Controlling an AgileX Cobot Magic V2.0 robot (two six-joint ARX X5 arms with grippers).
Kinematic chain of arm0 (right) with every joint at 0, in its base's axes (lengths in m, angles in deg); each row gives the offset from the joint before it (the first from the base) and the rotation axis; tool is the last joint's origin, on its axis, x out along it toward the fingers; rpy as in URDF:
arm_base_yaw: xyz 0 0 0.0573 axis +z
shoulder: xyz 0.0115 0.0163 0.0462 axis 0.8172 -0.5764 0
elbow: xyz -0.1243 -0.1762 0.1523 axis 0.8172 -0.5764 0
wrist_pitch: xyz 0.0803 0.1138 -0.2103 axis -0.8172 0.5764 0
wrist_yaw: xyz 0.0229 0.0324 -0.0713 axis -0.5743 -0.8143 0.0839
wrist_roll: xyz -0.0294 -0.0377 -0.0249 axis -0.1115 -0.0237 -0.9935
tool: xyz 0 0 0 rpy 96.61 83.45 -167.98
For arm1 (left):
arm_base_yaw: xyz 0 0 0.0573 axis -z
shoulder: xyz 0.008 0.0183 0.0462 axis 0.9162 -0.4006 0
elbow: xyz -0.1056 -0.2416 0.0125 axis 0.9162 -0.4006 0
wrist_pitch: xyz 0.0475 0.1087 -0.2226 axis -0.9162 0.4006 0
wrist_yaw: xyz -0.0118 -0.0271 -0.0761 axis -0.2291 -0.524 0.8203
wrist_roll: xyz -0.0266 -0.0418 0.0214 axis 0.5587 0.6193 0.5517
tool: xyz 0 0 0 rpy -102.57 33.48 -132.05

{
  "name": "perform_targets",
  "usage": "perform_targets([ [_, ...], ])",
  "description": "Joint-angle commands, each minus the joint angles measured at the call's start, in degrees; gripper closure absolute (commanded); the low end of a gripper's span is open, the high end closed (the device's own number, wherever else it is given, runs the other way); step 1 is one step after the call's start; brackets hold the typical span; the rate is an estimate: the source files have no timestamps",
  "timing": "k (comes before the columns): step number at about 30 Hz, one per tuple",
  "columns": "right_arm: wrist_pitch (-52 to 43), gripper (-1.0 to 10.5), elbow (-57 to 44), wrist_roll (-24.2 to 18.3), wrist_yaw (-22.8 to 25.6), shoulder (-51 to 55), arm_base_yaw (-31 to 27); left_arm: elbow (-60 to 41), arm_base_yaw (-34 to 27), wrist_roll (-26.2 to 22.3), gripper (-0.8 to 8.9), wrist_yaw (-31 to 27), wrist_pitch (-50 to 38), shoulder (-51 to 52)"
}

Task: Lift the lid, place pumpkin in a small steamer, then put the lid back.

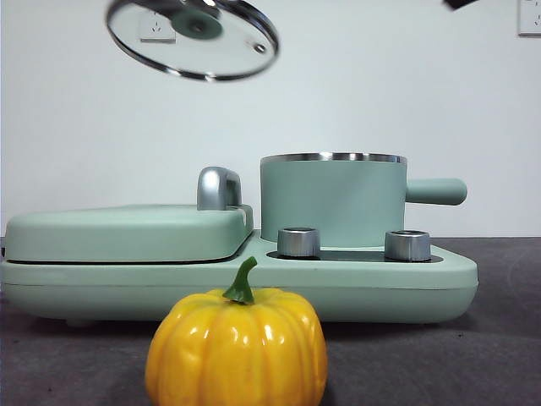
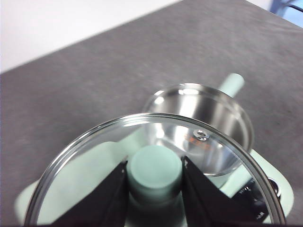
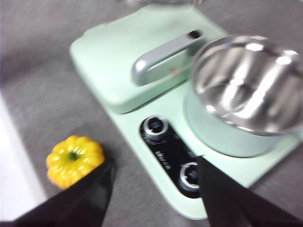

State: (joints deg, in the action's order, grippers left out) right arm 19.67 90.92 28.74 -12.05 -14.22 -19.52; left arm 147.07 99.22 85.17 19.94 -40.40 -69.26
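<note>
Front view shows the first step done: the lid [image 1: 193,38] hangs tilted, high in the air, above the flat grill cover [image 1: 127,230] and off to one side of the small steamer [image 1: 332,205], whose steel rim stands uncovered. From the left wrist camera you can see why: the left gripper [image 2: 155,171] has its two black jaws closed snugly against either side of the mint knob, and the glass disc spreads out around them, with the open steamer visible through and past it.

What is left, as I judge it, is the larger part. The pumpkin [image 1: 237,349] sits untouched on the dark table in front of the base appliance [image 1: 423,283], well apart from the steamer. It has yet to go in, and then the lid must return.

The right gripper [image 3: 154,189] looks down on the scene with its jaws spread wide and nothing between them; the pumpkin lies just beside one jaw in that picture, the steamer further off.

Little stands in the way. The two silver knobs [image 1: 298,241] sit on the base just in front of the steamer, and the steel handle [image 3: 161,56] of the grill cover rises beside it; a carried pumpkin would need to pass above both. The steamer's side handle [image 1: 435,191] points away from the grill cover.
</note>
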Motion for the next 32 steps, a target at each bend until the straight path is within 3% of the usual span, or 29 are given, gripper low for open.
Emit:
perform_targets([
  [1,-0.76,6.4,1.01,-2.38,0.00,-2.95,2.86,1.40,0.04,0.61,8.04,-0.66,-0.17,2.01],
  [17,-1.64,6.4,1.01,-12.44,0.04,-18.58,18.67,1.40,-1.88,1.92,8.04,-0.70,7.50,6.14],
  [23,-4.55,5.2,1.01,-12.87,0.26,-24.44,21.53,1.40,-1.88,1.92,8.04,-0.70,7.39,6.14],
  [32,-8.26,5.1,1.01,-13.68,0.22,-31.76,22.67,1.40,-1.88,1.88,8.04,-0.70,7.26,6.14],
])
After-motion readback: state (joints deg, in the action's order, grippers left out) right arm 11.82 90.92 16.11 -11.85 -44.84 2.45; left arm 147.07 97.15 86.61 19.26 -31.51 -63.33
